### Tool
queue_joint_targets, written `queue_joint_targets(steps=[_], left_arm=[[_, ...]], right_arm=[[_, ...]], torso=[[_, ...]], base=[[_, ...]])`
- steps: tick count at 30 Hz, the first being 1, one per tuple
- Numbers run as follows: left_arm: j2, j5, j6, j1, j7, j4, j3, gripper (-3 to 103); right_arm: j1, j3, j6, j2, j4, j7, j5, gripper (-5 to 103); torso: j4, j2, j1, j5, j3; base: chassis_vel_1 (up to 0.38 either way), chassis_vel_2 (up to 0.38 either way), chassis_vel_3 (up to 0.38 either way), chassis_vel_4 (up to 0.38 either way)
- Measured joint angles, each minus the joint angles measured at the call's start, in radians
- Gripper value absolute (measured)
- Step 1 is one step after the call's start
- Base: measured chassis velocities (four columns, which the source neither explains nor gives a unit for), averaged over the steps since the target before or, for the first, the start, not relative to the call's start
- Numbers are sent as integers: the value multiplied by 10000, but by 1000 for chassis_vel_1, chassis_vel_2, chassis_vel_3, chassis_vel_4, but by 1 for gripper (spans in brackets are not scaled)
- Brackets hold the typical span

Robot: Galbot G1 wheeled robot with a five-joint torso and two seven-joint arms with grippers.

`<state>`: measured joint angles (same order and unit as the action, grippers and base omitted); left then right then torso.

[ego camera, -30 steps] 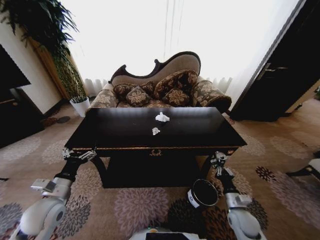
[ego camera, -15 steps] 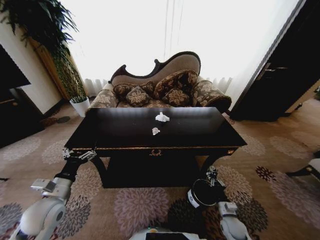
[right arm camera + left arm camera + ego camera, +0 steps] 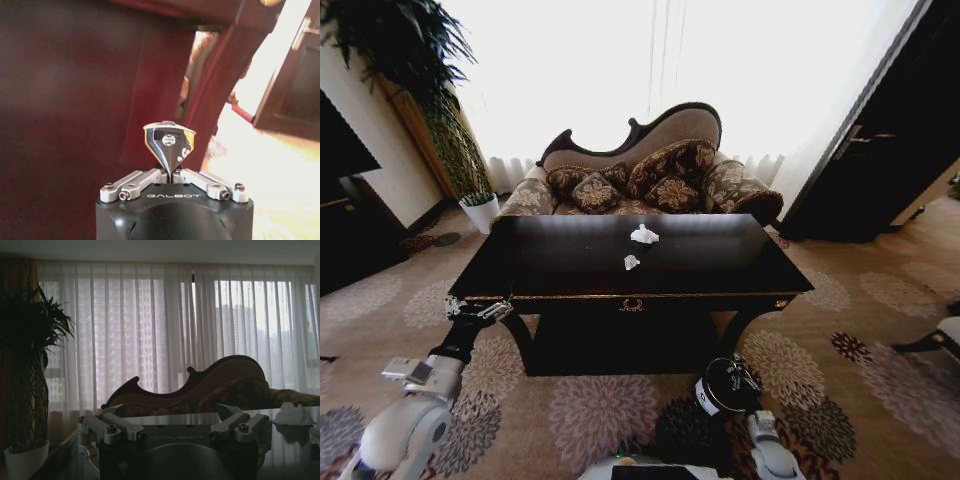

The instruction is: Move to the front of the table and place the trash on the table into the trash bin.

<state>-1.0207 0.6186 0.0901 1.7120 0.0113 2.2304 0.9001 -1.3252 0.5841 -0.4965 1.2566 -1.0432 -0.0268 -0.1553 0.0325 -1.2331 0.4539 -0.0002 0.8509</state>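
The right wrist view shows the right gripper (image 3: 169,172) clenched on a small wrapper (image 3: 169,141) — wide end up; left gripper (image 3: 175,427) released at the table's (image 3: 720,275) nine-o'clock corner.

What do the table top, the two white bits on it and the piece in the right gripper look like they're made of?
Table: dark polished wood, seemingly lacquered; it mirrors the window, with gold edge trim. The white bits: crumpled tissue or paper, by their soft creases. The right gripper pinches a glossy printed wrapper, probably plastic film or foil.

White arms, black "GALBOT" wrists
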Motion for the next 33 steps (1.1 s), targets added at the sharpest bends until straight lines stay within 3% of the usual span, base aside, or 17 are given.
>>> queue_joint_targets(steps=[10,18,27,29,32,33], left_arm=[[0,0,0,0,0,0,0,100],[0,0,0,0,0,0,0,100],[0,0,0,0,0,0,0,100],[0,0,0,0,0,0,0,100],[0,0,0,0,0,0,0,100],[0,0,0,0,0,0,0,100]], right_arm=[[1482,-163,53,-257,2063,-20,227,0],[1699,-137,76,-276,2355,37,2,-1],[1649,-114,78,-296,2382,114,-131,37],[1653,-114,84,-290,2374,114,-130,37],[1673,-111,152,-231,2272,116,-110,52],[1673,-111,152,-231,2272,116,-110,52]], torso=[[-1,0,0,0,0],[-1,0,0,0,0],[1,0,0,-1,0],[1,0,0,-1,0],[0,0,0,0,0],[0,0,0,0,0]], base=[[0,0,0,0],[0,0,0,0],[0,0,0,0],[0,0,0,0],[0,0,0,0],[0,0,0,0]])
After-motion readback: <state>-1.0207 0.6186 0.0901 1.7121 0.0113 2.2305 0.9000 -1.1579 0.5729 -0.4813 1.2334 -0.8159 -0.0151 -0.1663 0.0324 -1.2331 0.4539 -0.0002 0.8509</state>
